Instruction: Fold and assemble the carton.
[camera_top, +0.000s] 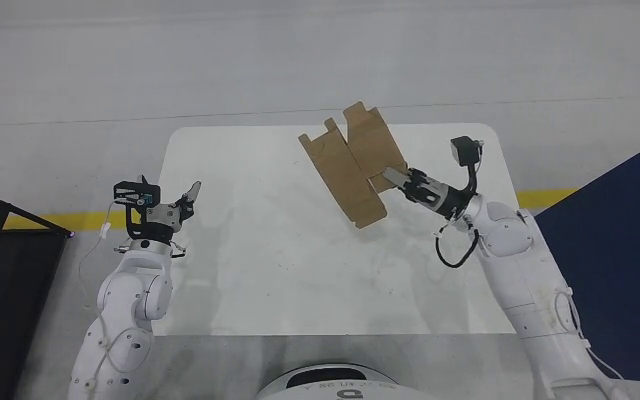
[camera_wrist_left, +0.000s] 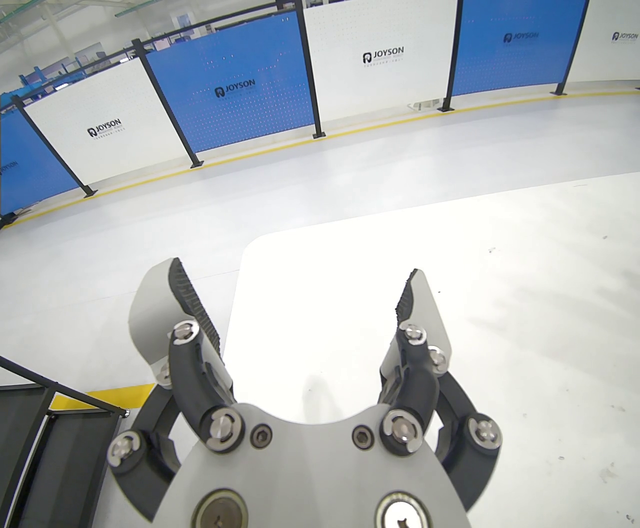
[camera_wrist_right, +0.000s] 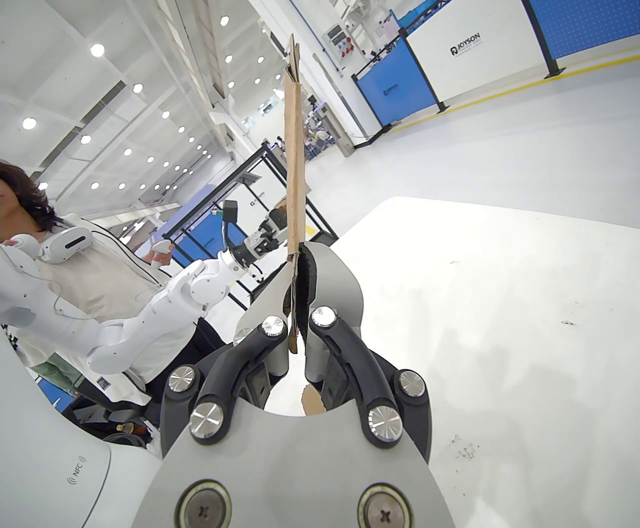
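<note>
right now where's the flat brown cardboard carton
In the top view the flat brown cardboard carton is over the white table's far middle, its edge pinched in the jaws of the right gripper.

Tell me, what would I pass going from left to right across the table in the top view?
Left gripper, open, by the table's left edge → flattened cardboard carton → right gripper, pinching the carton's edge.
</note>
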